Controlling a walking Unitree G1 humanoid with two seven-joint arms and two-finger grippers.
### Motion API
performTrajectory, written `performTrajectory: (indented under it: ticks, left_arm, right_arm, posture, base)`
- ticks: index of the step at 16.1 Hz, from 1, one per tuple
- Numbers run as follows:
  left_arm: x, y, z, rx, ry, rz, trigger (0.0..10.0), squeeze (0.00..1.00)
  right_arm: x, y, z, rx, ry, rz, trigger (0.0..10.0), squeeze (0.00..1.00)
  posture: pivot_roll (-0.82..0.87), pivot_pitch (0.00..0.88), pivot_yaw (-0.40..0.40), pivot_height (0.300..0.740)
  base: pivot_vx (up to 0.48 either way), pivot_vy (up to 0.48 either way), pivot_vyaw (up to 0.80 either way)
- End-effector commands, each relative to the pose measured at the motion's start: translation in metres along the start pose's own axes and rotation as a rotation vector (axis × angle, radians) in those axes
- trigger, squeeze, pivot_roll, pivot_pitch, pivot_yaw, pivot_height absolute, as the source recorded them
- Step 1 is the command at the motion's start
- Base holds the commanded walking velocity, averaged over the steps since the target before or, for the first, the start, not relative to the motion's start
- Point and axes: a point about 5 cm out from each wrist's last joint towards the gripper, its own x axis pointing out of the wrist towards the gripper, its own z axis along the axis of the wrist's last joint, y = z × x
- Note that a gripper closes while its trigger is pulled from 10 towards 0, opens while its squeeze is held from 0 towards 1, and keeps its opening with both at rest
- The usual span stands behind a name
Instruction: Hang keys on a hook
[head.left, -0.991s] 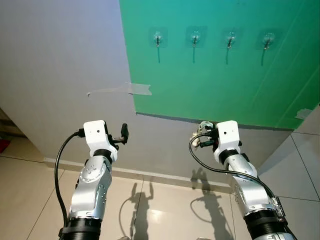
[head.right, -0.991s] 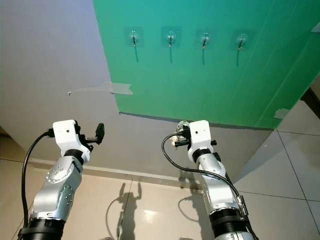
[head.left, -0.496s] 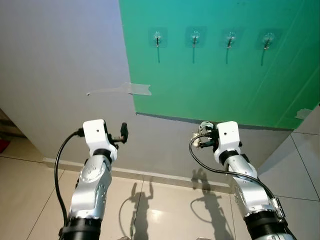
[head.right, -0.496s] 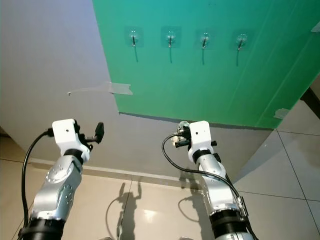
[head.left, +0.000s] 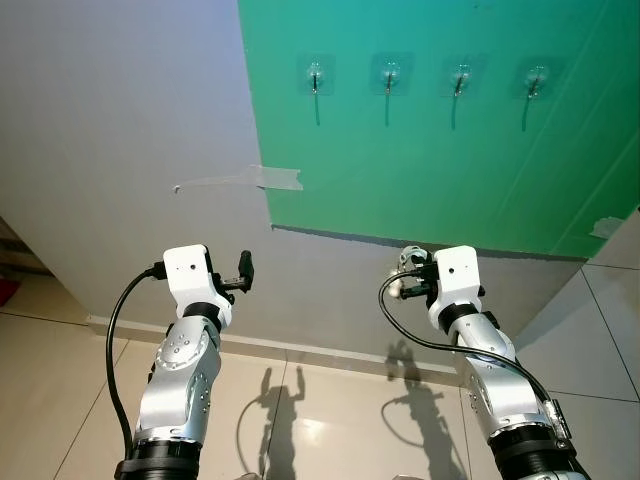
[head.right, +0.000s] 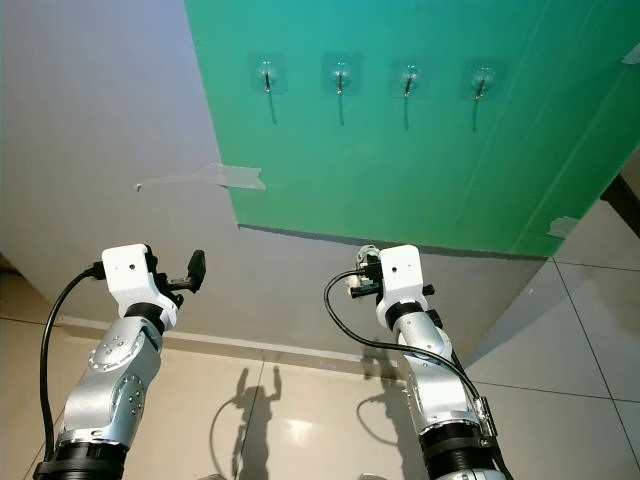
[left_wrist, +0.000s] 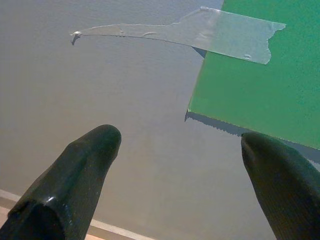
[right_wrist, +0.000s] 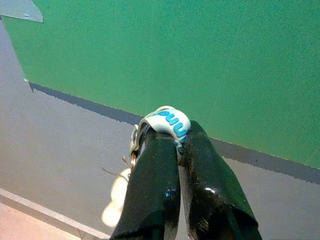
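Four clear hooks (head.left: 314, 75) (head.left: 390, 75) (head.left: 460, 78) (head.left: 537, 79) sit in a row high on a green panel (head.left: 430, 160) taped to the wall. My right gripper (head.left: 408, 273) is shut on a set of keys (right_wrist: 165, 121) with a white and blue strap; a pale charm (right_wrist: 117, 202) dangles below. It hangs well under the hooks, near the panel's lower edge. My left gripper (left_wrist: 180, 150) is open with nothing in it, pointing at the grey wall beside the panel's lower left corner.
The grey wall (head.left: 120, 130) stands close in front. A strip of clear tape (head.left: 245, 180) holds the panel's left edge. A beige tiled floor (head.left: 330, 420) lies below, with a skirting board along the wall.
Both arms have sunk slightly lower in the eye views. The keys stay held in my right gripper.
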Motion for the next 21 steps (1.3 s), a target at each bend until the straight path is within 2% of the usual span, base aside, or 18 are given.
performTrajectory:
  ticks: [1, 7, 14, 21]
  left_arm:
    - [0.0009, -0.0005, 0.0055, 0.013, -0.013, -0.002, 10.0, 0.0]
    - [0.001, -0.0054, 0.0047, 0.01, -0.01, -0.011, 10.0, 0.0]
    - [-0.0041, -0.0029, 0.0051, 0.013, -0.01, -0.007, 10.0, 0.0]
    - [0.0023, -0.0024, 0.0128, 0.014, -0.015, -0.008, 10.0, 0.0]
  right_arm:
    - [0.0003, -0.0009, 0.0053, 0.0, -0.014, -0.004, 10.0, 0.0]
    - [-0.0025, -0.0016, 0.0033, 0.006, -0.007, -0.005, 10.0, 0.0]
    - [-0.0059, -0.0019, 0.004, 0.001, -0.009, -0.008, 10.0, 0.0]
    - [-0.0004, -0.0003, 0.0086, 0.01, -0.01, -0.01, 10.0, 0.0]
  posture:
    - [-0.16, 0.0, 0.049, 0.74]
    - [-0.16, 0.0, 0.051, 0.74]
    - [-0.16, 0.0, 0.05, 0.74]
    - [-0.16, 0.0, 0.061, 0.74]
  base:
    - [0.0, 0.0, 0.0]
    - [0.0, 0.0, 0.0]
    - [0.0, 0.0, 0.0]
    - [0.0, 0.0, 0.0]
